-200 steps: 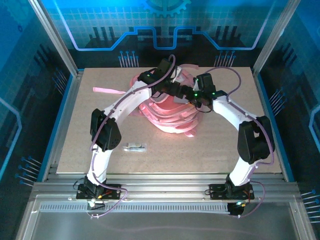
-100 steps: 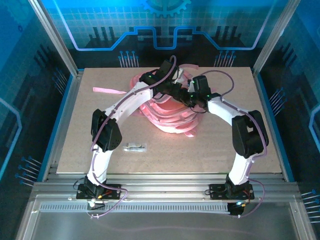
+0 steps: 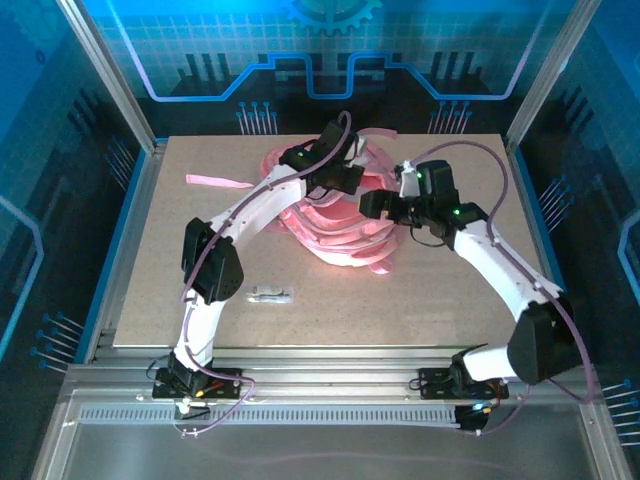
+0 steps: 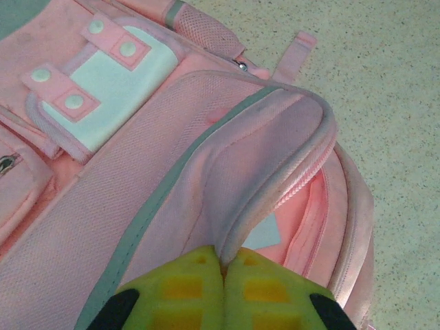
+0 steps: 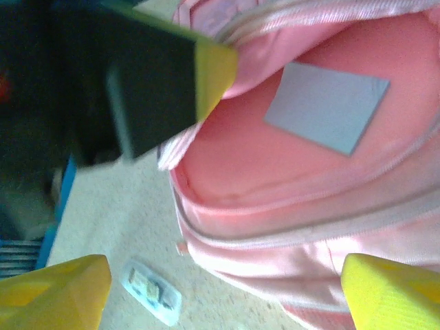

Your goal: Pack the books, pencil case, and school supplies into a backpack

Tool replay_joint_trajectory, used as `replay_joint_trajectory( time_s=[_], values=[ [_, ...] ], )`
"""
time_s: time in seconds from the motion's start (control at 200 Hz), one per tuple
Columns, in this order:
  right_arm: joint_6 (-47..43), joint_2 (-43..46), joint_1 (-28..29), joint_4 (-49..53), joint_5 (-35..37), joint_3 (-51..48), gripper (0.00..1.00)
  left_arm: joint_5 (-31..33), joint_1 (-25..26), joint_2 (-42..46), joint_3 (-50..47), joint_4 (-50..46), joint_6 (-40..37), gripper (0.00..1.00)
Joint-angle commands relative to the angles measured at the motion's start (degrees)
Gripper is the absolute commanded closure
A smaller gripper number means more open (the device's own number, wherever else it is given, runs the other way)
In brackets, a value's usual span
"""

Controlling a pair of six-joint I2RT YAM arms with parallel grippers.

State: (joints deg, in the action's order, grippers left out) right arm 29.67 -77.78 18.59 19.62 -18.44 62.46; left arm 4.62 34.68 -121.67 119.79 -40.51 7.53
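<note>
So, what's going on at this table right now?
The left end effector pinches the opening rim of the pink backpack, holding the compartment open. The right end effector hovers open beside that opening, holding nothing. A pale blue rectangle lies inside; a clear packet lies on the table, not yet packed.
</note>
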Motion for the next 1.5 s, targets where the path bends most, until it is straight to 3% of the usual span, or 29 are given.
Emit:
replay_joint_trajectory(
  time_s=[0.0,0.085,0.18,0.235,0.535,0.68,0.885,1.081,1.241,1.376,1.496],
  values=[
    [-9.2,1.9,4.0,8.9,2.0,-2.3,0.12,-1.5,0.3,2.7,-0.7,2.8,3.4,0.89],
    [-14.4,2.4,8.0,10.9,3.7,-2.7,0.12,-1.4,-0.2,3.8,-1.9,2.3,6.1,0.45],
    [-18.1,1.5,12.3,10.4,3.8,-3.0,0.11,-1.7,-1.6,8.0,-7.7,4.0,10.1,0.14],
    [-19.9,0.5,15.1,9.2,3.3,-3.0,0.11,-2.1,-2.8,11.7,-12.7,6.3,12.0,0.01],
    [-28.6,-13.7,29.4,2.0,4.6,3.3,0.00,-2.0,-14.6,31.4,-40.0,12.5,16.4,0.01],
    [-30.3,-27.0,33.5,7.9,7.2,14.6,0.00,-4.8,-22.2,37.8,-49.7,13.1,17.9,0.01],
    [-32.3,-40.2,37.8,9.5,12.7,24.9,0.00,-6.6,-29.1,46.6,-61.4,14.6,17.9,0.01],
    [-34.6,-47.9,39.6,12.9,17.0,33.8,0.00,-14.1,-37.0,50.1,-67.2,16.0,19.2,0.01],
    [-36.9,-51.0,40.9,13.8,19.4,36.0,0.01,-15.9,-39.5,51.0,-68.5,17.7,19.9,0.01],
    [-38.4,-51.8,41.7,12.5,21.0,35.1,0.08,-16.3,-41.6,50.2,-67.3,17.4,20.0,0.01],
    [-38.8,-51.3,41.8,10.8,21.9,33.6,0.22,-16.4,-43.9,50.4,-67.7,17.6,21.2,0.01]
  ],
)
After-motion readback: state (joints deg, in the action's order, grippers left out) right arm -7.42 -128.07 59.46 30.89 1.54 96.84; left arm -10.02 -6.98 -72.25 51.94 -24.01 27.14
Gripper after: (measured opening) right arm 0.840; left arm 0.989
